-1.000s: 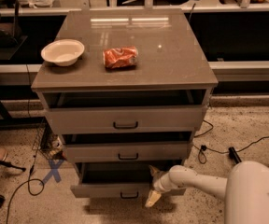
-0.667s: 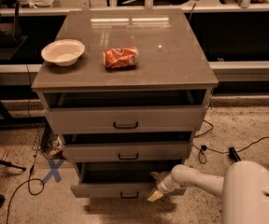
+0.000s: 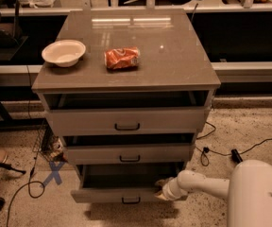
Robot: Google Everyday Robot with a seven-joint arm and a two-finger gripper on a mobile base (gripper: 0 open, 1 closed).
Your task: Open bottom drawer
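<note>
The bottom drawer (image 3: 107, 194) of the grey-beige cabinet is pulled out, with a small black bar handle (image 3: 131, 201) on its flat front and a plain grey inside showing. My gripper (image 3: 161, 191) is at the end of the white arm (image 3: 199, 184), against the right end of that drawer's front, near its top edge. The two drawers above, the middle drawer (image 3: 129, 153) and the top drawer (image 3: 126, 121), also stand partly open.
On the cabinet top (image 3: 174, 65) lie a white bowl (image 3: 63, 52) and an orange snack bag (image 3: 122, 57). Black cables (image 3: 230, 150) run over the speckled floor at the right. A blue tape cross (image 3: 54, 172) and a cable lie at the left. My white base (image 3: 259, 197) fills the lower right.
The gripper has shifted slightly along the bottom drawer's right front end. The drawer stands about as far out as before.
</note>
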